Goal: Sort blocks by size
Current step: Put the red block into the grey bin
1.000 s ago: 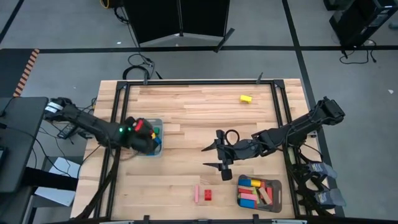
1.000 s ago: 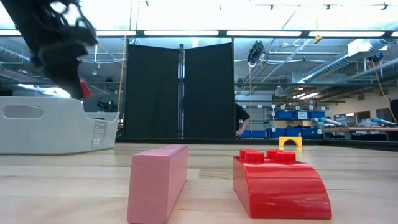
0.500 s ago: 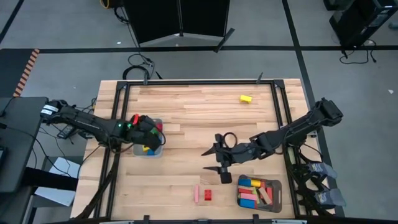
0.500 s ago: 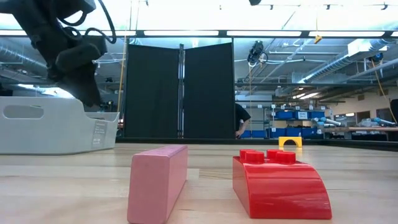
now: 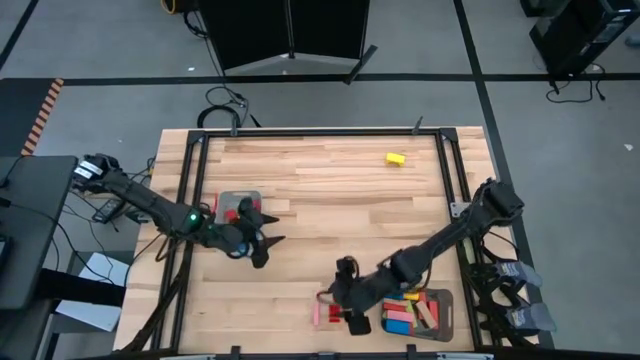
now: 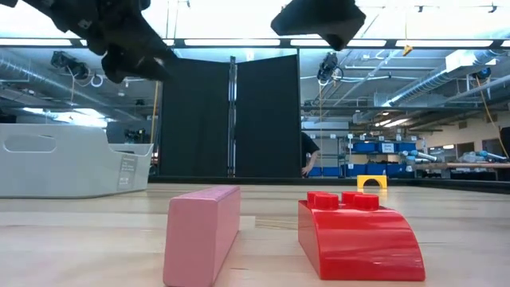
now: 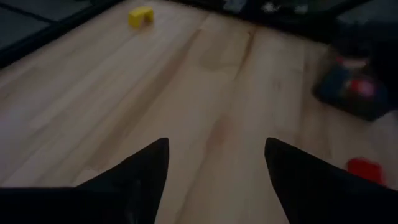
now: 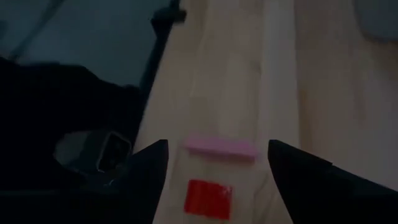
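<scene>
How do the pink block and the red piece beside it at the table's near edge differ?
The plain pink wooden bar has flat faces and stands on a long edge; the red block has a curved sloping top with round studs. The pink bar stands taller and narrower, the red block lower and wider. Both rest on the table apart from each other, outside the trays, not gripped.

1. In the high view the right gripper (image 5: 340, 308) leaves the pink bar in sight and hides part of the red block below its spread fingers.
2. The left tray (image 5: 238, 199) is partly hidden by the left arm; its blocks are too small to tell apart.
3. In the low view both arms are cut off by the top edge.
</scene>
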Motion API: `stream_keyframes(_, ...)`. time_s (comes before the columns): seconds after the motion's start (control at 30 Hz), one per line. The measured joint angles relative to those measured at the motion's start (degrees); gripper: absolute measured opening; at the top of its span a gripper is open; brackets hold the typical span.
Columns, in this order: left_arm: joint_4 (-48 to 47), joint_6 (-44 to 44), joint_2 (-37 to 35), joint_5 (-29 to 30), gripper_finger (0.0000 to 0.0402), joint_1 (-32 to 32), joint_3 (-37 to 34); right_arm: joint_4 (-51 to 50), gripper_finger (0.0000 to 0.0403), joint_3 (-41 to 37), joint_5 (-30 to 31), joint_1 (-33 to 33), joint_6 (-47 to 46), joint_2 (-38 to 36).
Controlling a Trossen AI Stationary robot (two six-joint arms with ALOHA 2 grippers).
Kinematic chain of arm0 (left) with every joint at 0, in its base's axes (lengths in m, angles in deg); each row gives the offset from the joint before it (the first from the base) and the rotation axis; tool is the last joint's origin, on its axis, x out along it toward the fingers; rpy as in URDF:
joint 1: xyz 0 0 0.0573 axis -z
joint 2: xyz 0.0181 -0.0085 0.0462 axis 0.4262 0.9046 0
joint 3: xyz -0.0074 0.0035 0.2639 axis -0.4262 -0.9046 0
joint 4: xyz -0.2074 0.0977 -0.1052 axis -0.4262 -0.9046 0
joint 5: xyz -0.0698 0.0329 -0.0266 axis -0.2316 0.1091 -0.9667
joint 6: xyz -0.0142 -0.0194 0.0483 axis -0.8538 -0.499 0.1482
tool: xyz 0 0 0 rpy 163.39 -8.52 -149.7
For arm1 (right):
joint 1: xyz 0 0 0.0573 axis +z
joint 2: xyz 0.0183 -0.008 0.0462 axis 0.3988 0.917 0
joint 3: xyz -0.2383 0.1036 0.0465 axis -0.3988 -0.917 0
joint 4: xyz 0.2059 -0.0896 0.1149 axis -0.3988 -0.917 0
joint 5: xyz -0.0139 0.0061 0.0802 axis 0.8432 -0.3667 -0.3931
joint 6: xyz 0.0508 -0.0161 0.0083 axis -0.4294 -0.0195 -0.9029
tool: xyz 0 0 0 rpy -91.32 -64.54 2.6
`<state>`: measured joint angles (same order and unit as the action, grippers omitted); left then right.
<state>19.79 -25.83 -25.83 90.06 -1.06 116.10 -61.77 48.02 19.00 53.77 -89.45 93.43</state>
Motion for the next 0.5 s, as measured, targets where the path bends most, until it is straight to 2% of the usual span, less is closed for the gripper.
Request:
stream_keyframes(0.27,9.1,-1.4,4.6,7.4,0.0249,7.3,0.0,-23.1,0.0315,18.9,3.5,3.3,-6.4,11.2)
stream_keyframes(0.37,12.3,-1.3,6.1,7.9,0.0244,9.5,0.0,-32.3,0.0318,26.3,4.5,3.8,-8.7,15.9)
stream_keyframes(0.43,13.8,-1.4,6.3,8.2,0.0243,10.7,0.0,-38.4,0.0319,30.6,5.2,3.9,-13.6,18.5)
stream_keyframes(0.5,15.2,-1.4,6.3,8.6,0.0243,11.6,0.0,-43.5,0.0319,34.0,6.9,3.8,-22.8,20.6)
